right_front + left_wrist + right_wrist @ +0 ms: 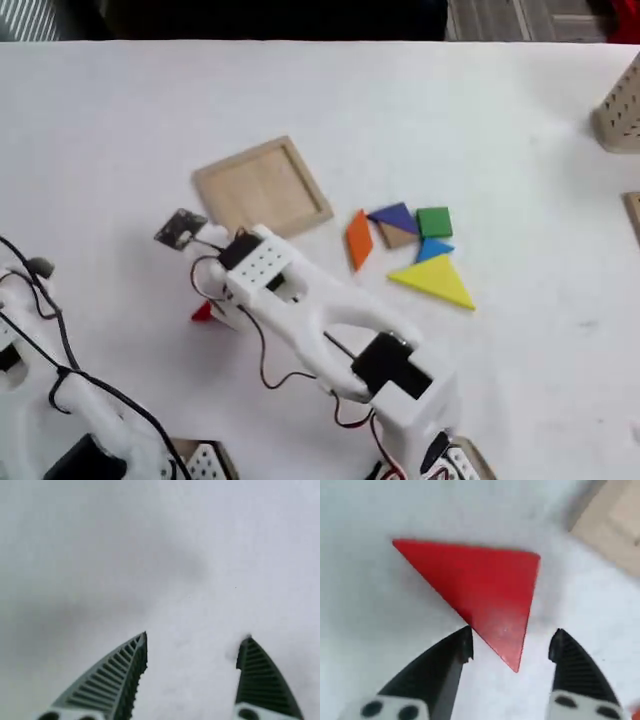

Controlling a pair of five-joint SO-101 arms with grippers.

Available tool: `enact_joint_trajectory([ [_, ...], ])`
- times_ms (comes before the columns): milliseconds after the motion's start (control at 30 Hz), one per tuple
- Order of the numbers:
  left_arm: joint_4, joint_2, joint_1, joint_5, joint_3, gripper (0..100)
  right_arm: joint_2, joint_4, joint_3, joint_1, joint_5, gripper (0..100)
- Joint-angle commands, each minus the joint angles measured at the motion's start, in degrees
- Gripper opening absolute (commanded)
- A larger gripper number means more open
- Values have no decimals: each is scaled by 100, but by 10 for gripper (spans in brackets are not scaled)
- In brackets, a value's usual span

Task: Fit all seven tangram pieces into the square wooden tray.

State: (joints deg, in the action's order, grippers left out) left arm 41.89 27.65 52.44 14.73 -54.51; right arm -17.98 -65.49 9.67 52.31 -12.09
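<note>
The red triangle (480, 587) lies flat on the white table, one tip pointing in between the fingers of my right gripper (512, 642), which is open and hovers just above it. In the high view this arm reaches across the middle, hiding all of the red triangle (203, 312) but a corner. The empty square wooden tray (262, 187) sits just beyond; its corner (615, 520) is close by. An orange parallelogram (359, 239), purple triangle (394, 216), brown piece (398, 237), green square (434, 222), blue triangle (434, 248) and yellow triangle (435, 280) cluster right of the tray. My left gripper (195, 642) is open over bare table.
The left arm (60, 430) rests at the near left corner with cables looping around it. A wooden block (620, 115) dotted with holes stands at the right edge. Bare table stretches behind the tray and at the far left.
</note>
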Motion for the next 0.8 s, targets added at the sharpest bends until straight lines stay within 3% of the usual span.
enact_joint_trajectory([
  [0,-246,-13,92,62,44,290,259,400,-88,-84,26,264],
  [300,-246,-13,84,62,44,290,1077,-110,-70,-66,35,263],
  [633,-246,-13,84,62,44,290,374,1341,440,-163,334,263],
  [767,-246,-13,75,62,44,290,242,1191,220,-136,316,264],
])
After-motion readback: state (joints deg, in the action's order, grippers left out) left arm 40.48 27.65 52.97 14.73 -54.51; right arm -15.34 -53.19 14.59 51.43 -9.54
